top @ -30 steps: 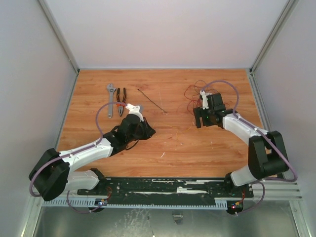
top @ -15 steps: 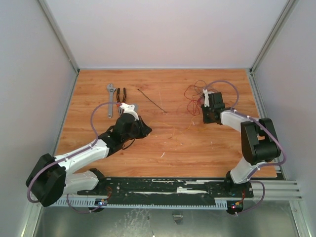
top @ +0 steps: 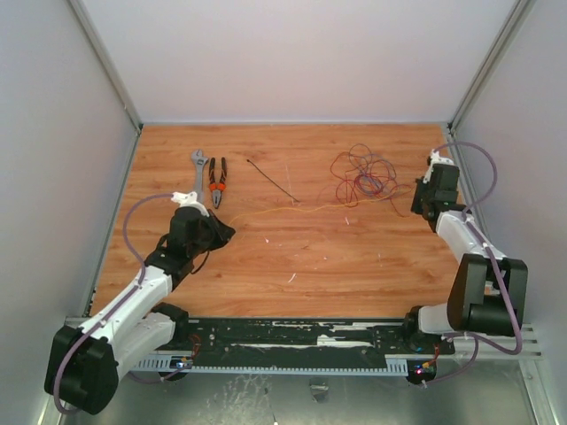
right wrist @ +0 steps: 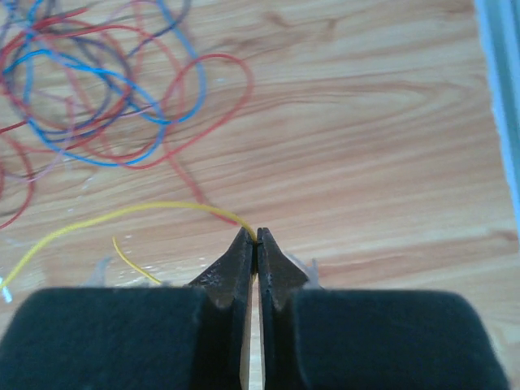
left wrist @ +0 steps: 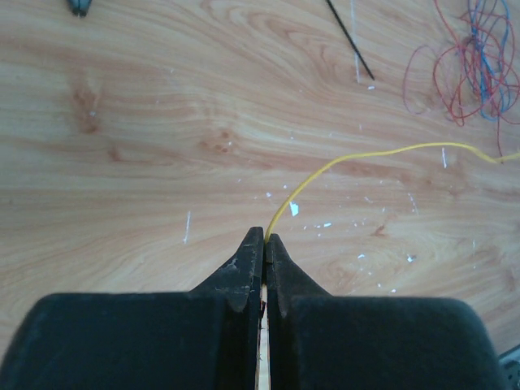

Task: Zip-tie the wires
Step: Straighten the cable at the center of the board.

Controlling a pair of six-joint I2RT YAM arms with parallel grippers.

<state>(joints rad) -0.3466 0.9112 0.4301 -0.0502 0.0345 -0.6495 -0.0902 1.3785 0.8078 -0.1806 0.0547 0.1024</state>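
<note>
Yellow thin wire [top: 266, 210] stretched across the wooden desk [top: 310, 257], both ends pinched. Left fingers [left wrist: 258, 244] pressed together on one end; right fingers [right wrist: 248, 248] pressed together on the other end, near the right edge. Loose tangle of thin red, maroon and blue wires [top: 363, 175] lying at the far right. Thin dark zip tie [top: 273, 186] flat at the far middle, apart from the tangle, near black-and-orange pliers [top: 217, 181] and grey wrench [top: 200, 168].

Table [top: 354, 257] wood-grain, scuffed; wires [top: 361, 173] glossy plastic-coated; wrench [top: 198, 173] matt grey metal.
</note>
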